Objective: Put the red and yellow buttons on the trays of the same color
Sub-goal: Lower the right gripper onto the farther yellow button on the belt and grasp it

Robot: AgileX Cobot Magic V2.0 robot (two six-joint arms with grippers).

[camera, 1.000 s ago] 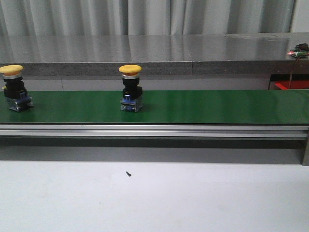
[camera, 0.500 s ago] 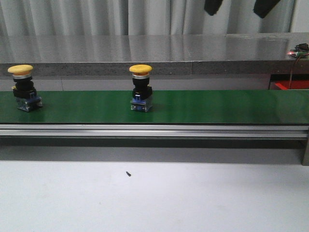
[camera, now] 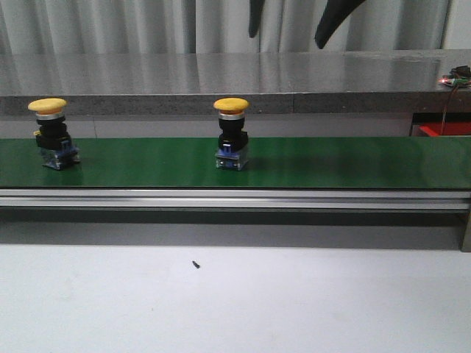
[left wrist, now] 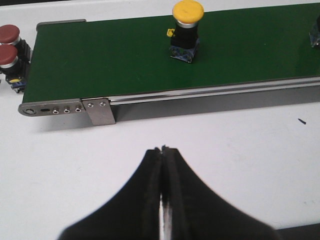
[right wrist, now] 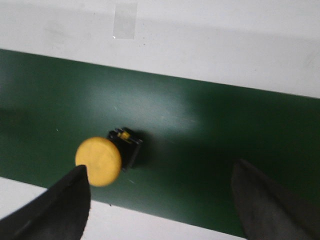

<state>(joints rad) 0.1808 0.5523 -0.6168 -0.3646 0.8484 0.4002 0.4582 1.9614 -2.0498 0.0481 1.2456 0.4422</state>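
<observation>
Looking forward over the pale matte table (camera: pixel 235 301), we see a long flat green conveyor belt (camera: pixel 331 162) with a brushed aluminium side rail (camera: pixel 235 197). Two push buttons stand upright on it, well apart: the left yellow mushroom-capped button (camera: pixel 50 132) and the middle yellow mushroom-capped button (camera: pixel 231 132), each with a smooth domed cap, a silver collar, a black boxy body and a bluish base.

Above the middle button we see our right gripper (camera: pixel 294 22), its two dark tapered fingers spread wide, with nothing between them. In its wrist view that gripper (right wrist: pixel 160 200) straddles the round cap (right wrist: pixel 98 161), with one finger just beside the cap.

Our left gripper (left wrist: pixel 162 155) hangs over bare table near the belt's end, its curved black fingers pressed together and empty. Its view also shows the left button (left wrist: pixel 186 31) and, just off the belt's end bracket (left wrist: pixel 99 111), two glossy red dome-capped buttons (left wrist: pixel 9 46) packed side by side.

A red tray edge (camera: pixel 444 130) shows at far right behind the belt.
</observation>
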